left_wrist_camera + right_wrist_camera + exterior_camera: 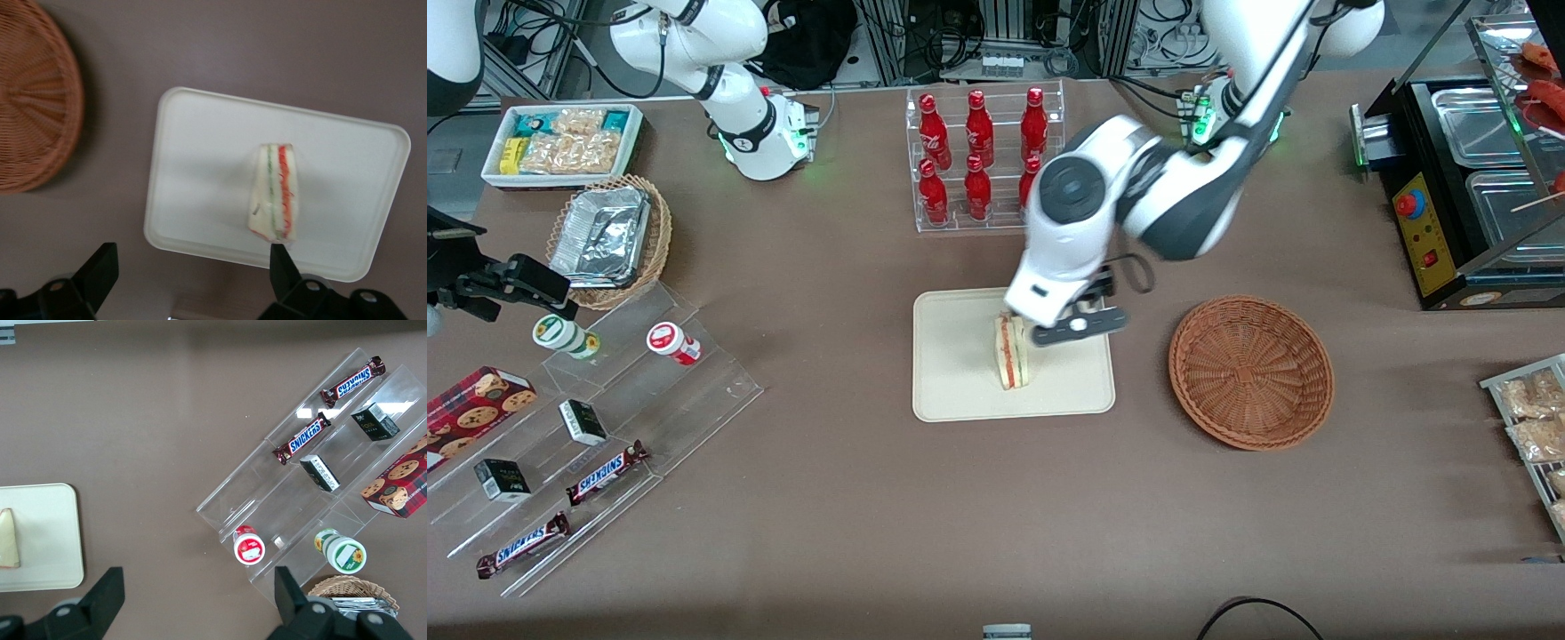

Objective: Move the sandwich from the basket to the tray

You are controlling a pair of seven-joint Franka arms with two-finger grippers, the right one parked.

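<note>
Hovering right over the tray (pixel 960 391), the left gripper (pixel 190 267) is sitting with its fingers (pixel 100 267) spread wide and nothing between them — the sandwich (pixel 1012 351) is standing on its edge on the tray just below it. Wicker basket (pixel 1251 371) is lying beside the tray, toward the working arm's end — nothing in it.

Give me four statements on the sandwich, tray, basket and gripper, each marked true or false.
1. The sandwich lies on the tray. True.
2. The basket holds a second sandwich. False: it is empty.
3. The gripper is shut on the sandwich. False: it is open, above the tray, and the sandwich lies free.
4. The basket stands beside the tray, toward the working arm's end of the table. True.
</note>
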